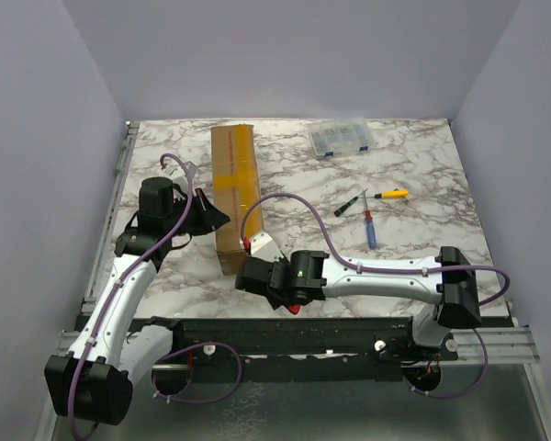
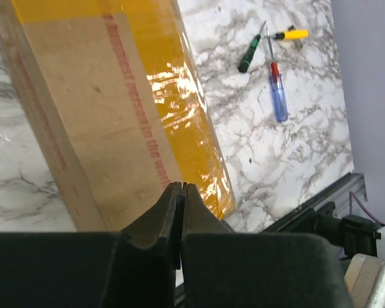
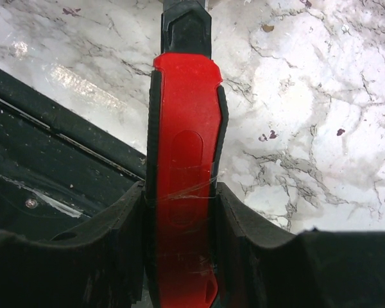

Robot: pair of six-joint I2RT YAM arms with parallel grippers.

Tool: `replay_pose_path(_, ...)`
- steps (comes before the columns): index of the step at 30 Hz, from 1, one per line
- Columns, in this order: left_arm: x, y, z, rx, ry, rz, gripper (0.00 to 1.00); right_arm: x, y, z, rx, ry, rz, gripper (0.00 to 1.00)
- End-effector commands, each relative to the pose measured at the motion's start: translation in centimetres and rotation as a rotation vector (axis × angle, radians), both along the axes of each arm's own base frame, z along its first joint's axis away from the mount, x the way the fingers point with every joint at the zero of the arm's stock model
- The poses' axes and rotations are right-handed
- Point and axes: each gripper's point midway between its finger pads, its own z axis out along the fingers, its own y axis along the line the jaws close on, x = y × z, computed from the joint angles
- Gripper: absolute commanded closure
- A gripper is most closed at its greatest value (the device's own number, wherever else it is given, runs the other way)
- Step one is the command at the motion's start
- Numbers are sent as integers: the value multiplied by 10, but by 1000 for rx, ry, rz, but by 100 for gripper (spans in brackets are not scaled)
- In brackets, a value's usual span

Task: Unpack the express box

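Note:
The express box point(image 1: 234, 184) is a long brown carton with yellow tape along its top, lying lengthwise on the marble table left of centre. In the left wrist view the express box point(image 2: 115, 115) shows red printing beside the tape. My left gripper point(image 1: 216, 218) sits at the box's left side near its front half. Its jaws point(image 2: 181, 187) are pressed together with nothing between them, just over the cardboard. My right gripper point(image 1: 253, 276) is at the box's near end, shut point(image 3: 181, 186) on a red utility knife point(image 3: 183, 96) with black edges that points away over the marble.
A clear plastic organiser case point(image 1: 342, 138) stands at the back right. Three screwdrivers lie right of the box: green point(image 1: 349, 202), yellow-handled point(image 1: 392, 194) and blue point(image 1: 371, 230). A black rail point(image 1: 303, 331) runs along the table's near edge.

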Motion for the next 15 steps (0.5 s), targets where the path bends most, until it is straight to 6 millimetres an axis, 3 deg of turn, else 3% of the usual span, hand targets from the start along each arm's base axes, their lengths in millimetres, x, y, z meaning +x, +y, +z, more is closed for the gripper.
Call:
replay_pose_path(1,-22,-18,-20,-90,94,-67,100,7,4,5,0,-35,-56,100)
replay_pose_path(7,-33,-17,-36,-127,173,1,100,10,6,6,-3,-45,-104,100)
replay_pose_path(15,-49,16,-104,59,410,166,100,15,0,2,-22,-54,-160,100)
